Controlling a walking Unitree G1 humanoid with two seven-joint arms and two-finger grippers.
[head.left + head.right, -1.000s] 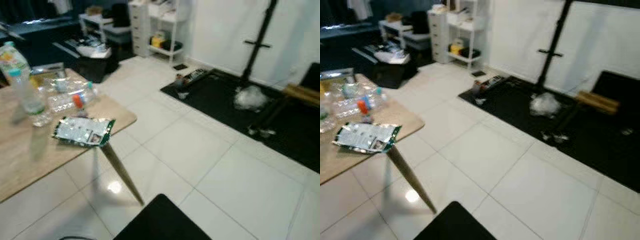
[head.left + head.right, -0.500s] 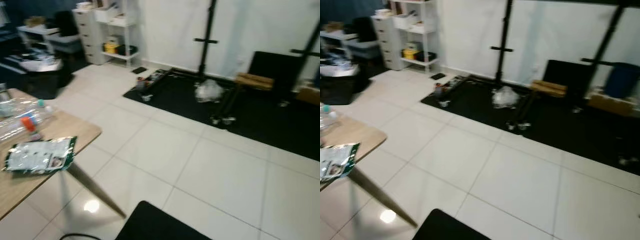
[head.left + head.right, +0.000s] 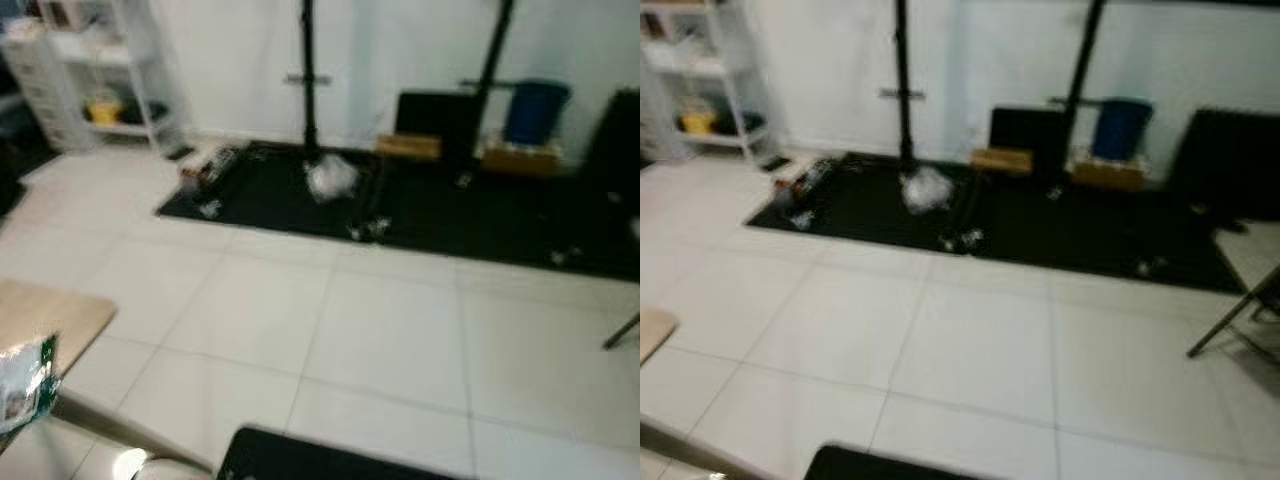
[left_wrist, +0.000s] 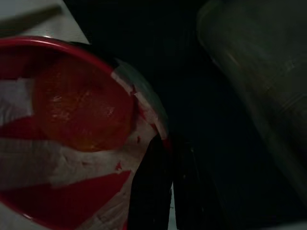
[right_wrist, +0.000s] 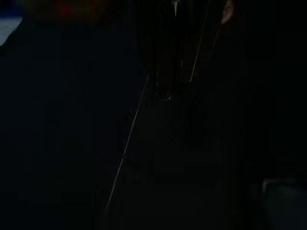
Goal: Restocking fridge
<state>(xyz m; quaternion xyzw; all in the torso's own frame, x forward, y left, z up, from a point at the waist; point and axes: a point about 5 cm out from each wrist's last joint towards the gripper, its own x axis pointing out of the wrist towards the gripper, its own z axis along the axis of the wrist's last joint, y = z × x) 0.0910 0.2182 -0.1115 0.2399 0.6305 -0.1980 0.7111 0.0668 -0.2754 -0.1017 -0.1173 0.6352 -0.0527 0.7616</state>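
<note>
Glossy white tiles (image 3: pixel 380 330), black mat (image 3: pixel 430 215)

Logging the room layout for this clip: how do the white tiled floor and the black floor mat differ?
The white tiled floor is pale, glossy and crossed by grout lines; the black floor mat is dark, matte and unbroken. The tiled floor fills the near ground, while the mat lies along the far wall. The mat bears scattered clutter and black upright poles. Both lie flat.
</note>
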